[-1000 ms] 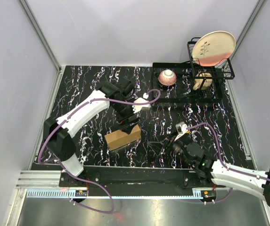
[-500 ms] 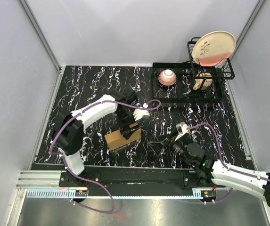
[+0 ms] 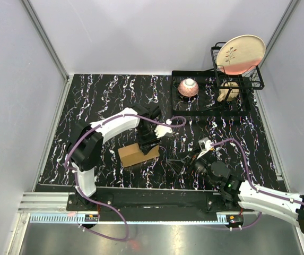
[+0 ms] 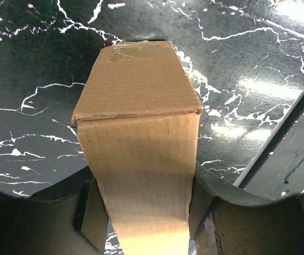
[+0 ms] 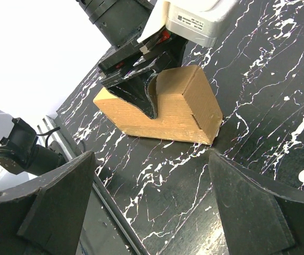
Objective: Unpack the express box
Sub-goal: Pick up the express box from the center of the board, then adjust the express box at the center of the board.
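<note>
The express box (image 3: 133,155) is a plain brown cardboard box lying on the black marbled table, left of centre. My left gripper (image 3: 150,144) comes down on its right end. In the left wrist view the box (image 4: 141,106) runs up between my left gripper's (image 4: 141,212) two fingers, which press on both its sides. The lid looks closed. My right gripper (image 3: 190,160) rests low on the table to the right of the box, open and empty. In the right wrist view the box (image 5: 183,111) lies ahead of the wide-apart fingers (image 5: 51,202).
A black wire rack (image 3: 210,109) stands at the back right with a pink bowl (image 3: 188,87), a beige piece (image 3: 227,91) and an upright plate (image 3: 240,53). Grey walls enclose the table on three sides.
My left gripper has swung down and toward the front, from above the box onto its right end, and closed round it. The box has shifted slightly. The right arm has not moved.
</note>
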Tool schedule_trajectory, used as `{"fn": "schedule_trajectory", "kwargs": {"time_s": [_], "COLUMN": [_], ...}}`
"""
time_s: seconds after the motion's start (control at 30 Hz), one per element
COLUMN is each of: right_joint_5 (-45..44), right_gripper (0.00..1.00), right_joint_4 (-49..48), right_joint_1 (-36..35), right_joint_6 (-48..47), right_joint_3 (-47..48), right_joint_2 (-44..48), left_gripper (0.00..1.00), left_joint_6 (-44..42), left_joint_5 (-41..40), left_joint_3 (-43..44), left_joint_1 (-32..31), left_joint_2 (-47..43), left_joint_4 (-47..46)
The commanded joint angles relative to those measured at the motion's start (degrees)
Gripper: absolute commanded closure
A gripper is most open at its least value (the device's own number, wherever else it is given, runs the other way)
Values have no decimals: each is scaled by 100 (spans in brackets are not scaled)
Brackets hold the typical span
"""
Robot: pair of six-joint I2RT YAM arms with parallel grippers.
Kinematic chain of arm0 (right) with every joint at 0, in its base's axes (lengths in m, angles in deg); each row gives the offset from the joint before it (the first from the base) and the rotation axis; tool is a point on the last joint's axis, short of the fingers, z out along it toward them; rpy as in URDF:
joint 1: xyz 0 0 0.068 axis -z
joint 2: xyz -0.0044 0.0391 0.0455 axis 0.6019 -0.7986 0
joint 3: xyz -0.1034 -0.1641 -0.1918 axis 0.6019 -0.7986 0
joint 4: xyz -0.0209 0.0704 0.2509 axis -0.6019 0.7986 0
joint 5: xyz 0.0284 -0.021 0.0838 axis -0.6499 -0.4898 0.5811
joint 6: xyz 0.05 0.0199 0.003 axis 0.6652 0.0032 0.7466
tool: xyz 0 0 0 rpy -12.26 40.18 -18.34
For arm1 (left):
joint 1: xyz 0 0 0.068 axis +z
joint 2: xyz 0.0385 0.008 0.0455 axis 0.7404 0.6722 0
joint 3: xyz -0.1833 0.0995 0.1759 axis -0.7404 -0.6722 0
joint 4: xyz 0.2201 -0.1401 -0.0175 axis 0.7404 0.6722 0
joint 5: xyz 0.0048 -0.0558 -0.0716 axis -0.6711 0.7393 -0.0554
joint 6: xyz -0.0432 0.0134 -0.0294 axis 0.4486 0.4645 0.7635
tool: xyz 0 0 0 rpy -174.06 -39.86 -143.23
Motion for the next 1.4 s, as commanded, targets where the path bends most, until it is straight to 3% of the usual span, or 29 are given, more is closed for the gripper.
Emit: {"fn": "schedule_trajectory", "kwargs": {"time_s": [0.0, 0.2, 0.4, 0.5, 0.6, 0.8, 0.9, 1.07, 1.37], "right_joint_5": [-222, -248, -336, -249, 23, 603, 1121, 1816, 1984], "right_gripper": [7, 6, 3, 0, 0, 0, 0, 0, 0], "right_joint_4": [-23, -23, -23, -32, -23, -741, -1094, -1412, -1710], "right_joint_1": [-16, -16, -8, -8, 10, 10, 10, 10, 10], "right_joint_6": [24, -55, -248, -529, -1029, -1496, -1610, -1532, -1365], "right_joint_3": [-239, -160, -55, 129, 516, 1026, 1447, 1914, 2134], "right_joint_2": [36, -34, 98, 151, 55, -314, -613, -667, -754], "left_gripper": [73, 85, 89, 94, 93, 94, 94, 94, 92], "left_joint_6": [-68, 11, 405, 494, 835, 1275, 1811, 2278, 2770], "left_joint_5": [-203, 8, 1489, 2762, 3241, 4487, 4972, 5431, 5774], "left_joint_3": [218, 1043, 2081, 1679, 713, 544, 316, 271, 60], "left_joint_1": [-124, -159, 156, 603, 807, 1053, 1107, 1142, 1142], "left_joint_2": [137, -144, -1004, -1812, -2735, -2991, -3255, -3475, -3756], "left_joint_4": [-62, 447, 353, -399, -1437, -1274, -1844, -2136, -2636]}}
